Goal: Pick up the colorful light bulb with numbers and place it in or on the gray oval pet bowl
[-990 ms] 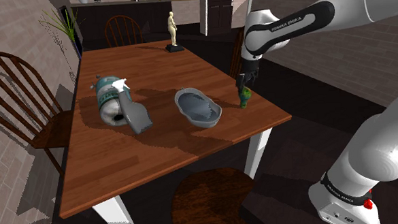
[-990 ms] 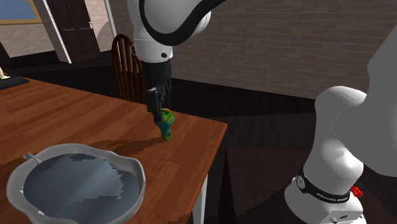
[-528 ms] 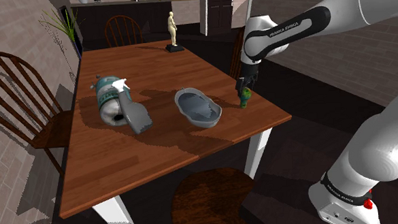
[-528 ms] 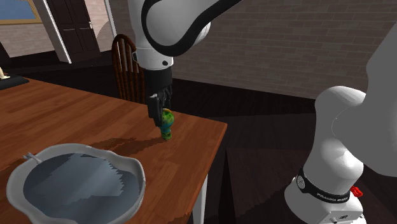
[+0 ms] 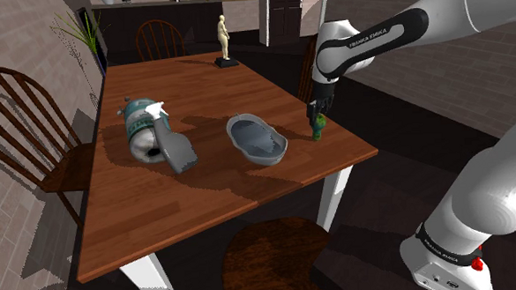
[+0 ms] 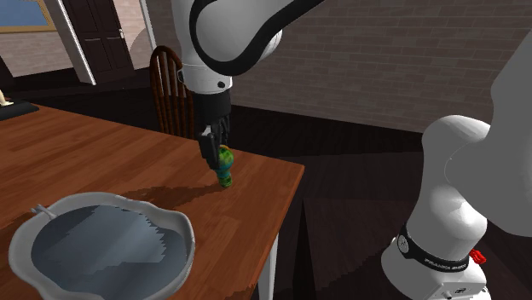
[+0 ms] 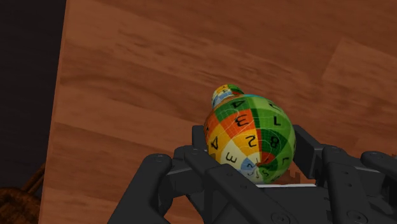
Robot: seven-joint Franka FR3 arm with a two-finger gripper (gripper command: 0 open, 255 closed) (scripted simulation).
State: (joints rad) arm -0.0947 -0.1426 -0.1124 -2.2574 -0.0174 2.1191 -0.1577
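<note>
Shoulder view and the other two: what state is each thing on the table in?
gripper: shut on the light bulb.
light bulb: upright, clasped, narrow end down.
pet bowl: upright, empty.
teal bottle: lying on its side.
figurine: standing upright.

A brown wooden table [image 5: 205,186] on white legs [image 5: 335,194] runs from the shoulder view's lower left toward its upper middle. A pale figurine [image 5: 223,37] stands upright on a dark base near the far end, at upper middle. Left of centre lies a teal, white and grey object [image 5: 150,135] that is hard to identify. A grey oval pet bowl [image 5: 232,130] sits at centre, apart from it. The multicoloured numbered light bulb [image 5: 317,127] stands by the right edge, near the bowl.
</note>
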